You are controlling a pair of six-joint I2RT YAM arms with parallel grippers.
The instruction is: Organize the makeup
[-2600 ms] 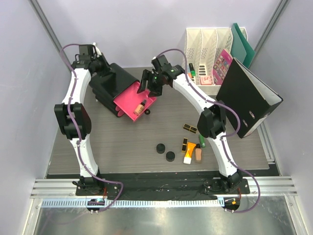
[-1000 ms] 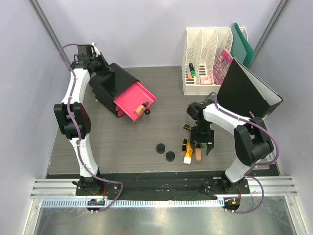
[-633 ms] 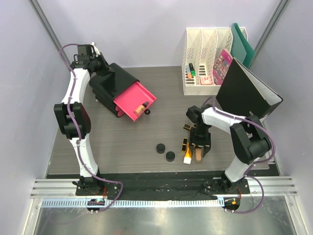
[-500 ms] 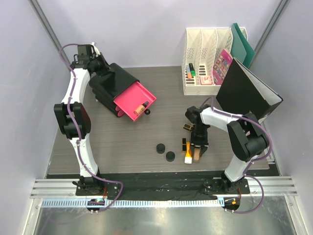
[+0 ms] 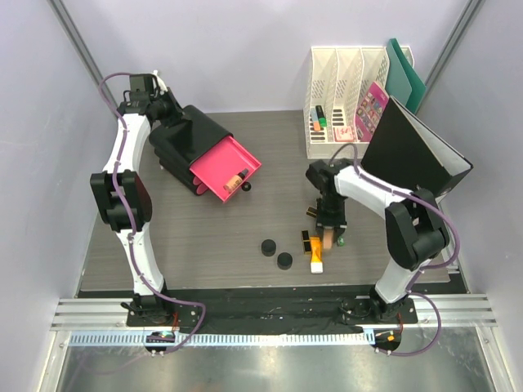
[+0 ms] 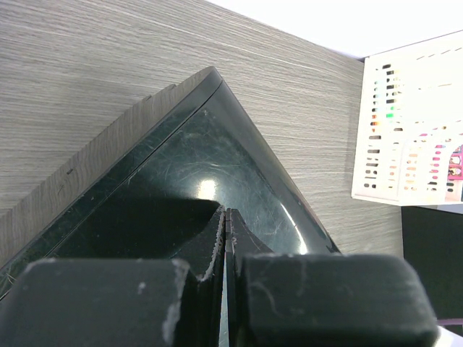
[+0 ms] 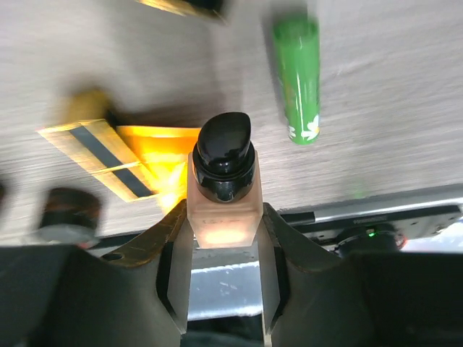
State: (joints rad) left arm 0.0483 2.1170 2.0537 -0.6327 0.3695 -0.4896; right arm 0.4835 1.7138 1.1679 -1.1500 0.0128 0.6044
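My right gripper [image 7: 221, 249] is shut on a peach bottle [image 7: 221, 206] with a black cap, held just above the table over the pile of makeup [image 5: 328, 240]. Under it lie an orange-and-white tube [image 5: 315, 258], a green tube [image 7: 299, 79] and black-and-gold cases [image 5: 307, 241]. Two black round compacts [image 5: 275, 254] sit to the left. Another peach bottle [image 5: 235, 180] lies in the open pink drawer [image 5: 214, 167] of the black box [image 5: 184, 135]. My left gripper [image 6: 226, 217] is shut, its tips against the box's glossy top [image 6: 217, 159].
A white file holder [image 5: 347, 106] with marker pens stands at the back right. A black binder [image 5: 413, 159] leans beside it with a green folder [image 5: 404, 69] behind. The table's front edge and metal rail run just below the makeup pile.
The right gripper came from the pink drawer down to the pile, closed its jaws on the peach bottle and drew it a little back from the front edge. The left arm stayed still.
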